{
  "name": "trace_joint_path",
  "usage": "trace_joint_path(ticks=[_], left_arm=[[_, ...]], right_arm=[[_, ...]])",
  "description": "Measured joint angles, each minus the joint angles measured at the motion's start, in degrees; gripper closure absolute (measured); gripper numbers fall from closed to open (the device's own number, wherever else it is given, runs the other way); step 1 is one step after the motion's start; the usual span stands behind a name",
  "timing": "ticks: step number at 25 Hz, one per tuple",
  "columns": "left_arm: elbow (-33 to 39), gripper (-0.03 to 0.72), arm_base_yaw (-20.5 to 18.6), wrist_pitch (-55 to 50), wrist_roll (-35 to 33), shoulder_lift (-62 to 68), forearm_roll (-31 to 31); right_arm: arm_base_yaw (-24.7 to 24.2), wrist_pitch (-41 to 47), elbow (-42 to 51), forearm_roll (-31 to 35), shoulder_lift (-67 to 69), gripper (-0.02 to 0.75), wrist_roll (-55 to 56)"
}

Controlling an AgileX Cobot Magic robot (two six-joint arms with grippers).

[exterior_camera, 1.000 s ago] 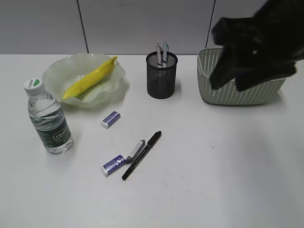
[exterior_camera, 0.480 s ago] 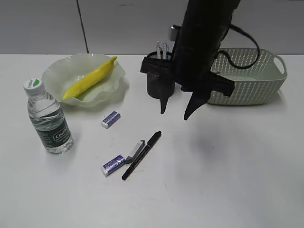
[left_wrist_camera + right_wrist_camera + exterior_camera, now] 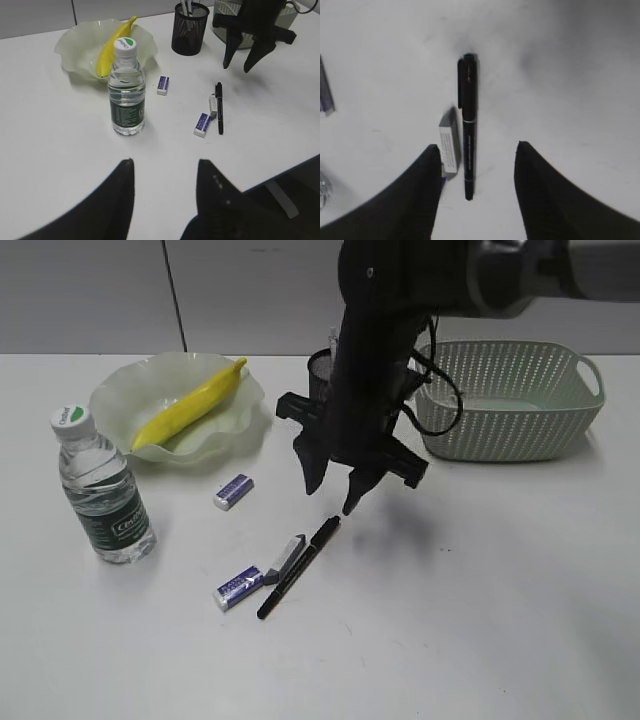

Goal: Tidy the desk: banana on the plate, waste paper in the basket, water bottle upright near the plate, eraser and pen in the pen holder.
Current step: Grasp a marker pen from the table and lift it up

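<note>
Black pen (image 3: 299, 566) lies on the white counter (image 3: 480, 580) under the right gripper (image 3: 332, 490), jaws apart and empty; left gripper (image 3: 162, 187) likewise apart.

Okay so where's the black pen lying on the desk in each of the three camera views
Exterior view: black pen lies low centre, slanted, below the right gripper.
Left wrist view: pen right of centre, nearly vertical.
Right wrist view: pen centre, between the fingers.
Shared landmark: the grey eraser touching the pen's left side.
</note>
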State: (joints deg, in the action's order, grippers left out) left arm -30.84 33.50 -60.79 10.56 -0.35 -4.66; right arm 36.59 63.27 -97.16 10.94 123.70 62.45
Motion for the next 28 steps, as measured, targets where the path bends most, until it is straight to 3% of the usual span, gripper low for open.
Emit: trace_joint_path(ticks=[4, 23, 28], left_arm=[[0.00, 0.378, 0.00, 0.00, 0.00, 0.00, 0.00], [0.00, 0.378, 0.00, 0.00, 0.00, 0.00, 0.00], [0.00, 0.378, 0.00, 0.00, 0.00, 0.00, 0.00]], right_arm=[[0.32, -4.72, -0.05, 0.06, 2.45, 0.353, 2.35], [0.36, -10.06, -0.16, -3.85, 9.06, 0.357, 7.31], [0.36, -10.06, -0.16, -4.33, 9.06, 0.454, 7.74]])
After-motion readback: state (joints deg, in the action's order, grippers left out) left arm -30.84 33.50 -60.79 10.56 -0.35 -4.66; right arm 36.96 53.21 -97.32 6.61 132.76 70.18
